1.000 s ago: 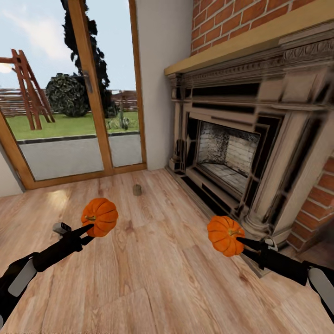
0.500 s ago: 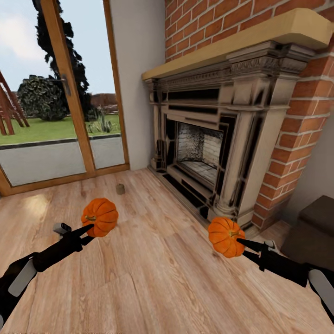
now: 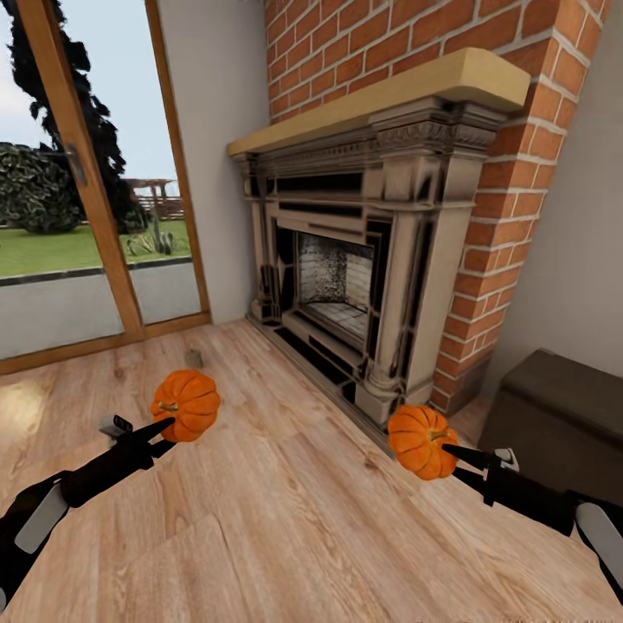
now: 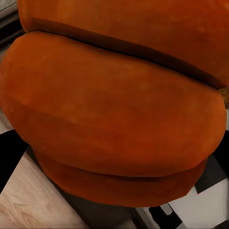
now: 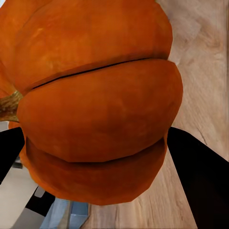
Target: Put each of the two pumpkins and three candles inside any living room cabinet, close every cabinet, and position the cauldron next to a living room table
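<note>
With each hand (image 3: 163, 427) (image 3: 450, 453) clenched on a pumpkin (image 3: 187, 404) (image 3: 419, 439), you risk clipping the fireplace (image 3: 363, 260) at 1 o'clock.

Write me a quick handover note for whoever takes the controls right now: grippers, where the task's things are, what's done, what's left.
Left gripper: shut on a pumpkin, held off the floor.
Right gripper: shut on the other pumpkin, also in the air.
One candle stands on the wood floor near the glass door, left of the fireplace. A dark low unit, maybe the cabinet, shows at the right edge.
Done: both pumpkins picked up.
Left: stow both pumpkins and three candles in a cabinet, close every cabinet, set the cauldron next to the table.
</note>
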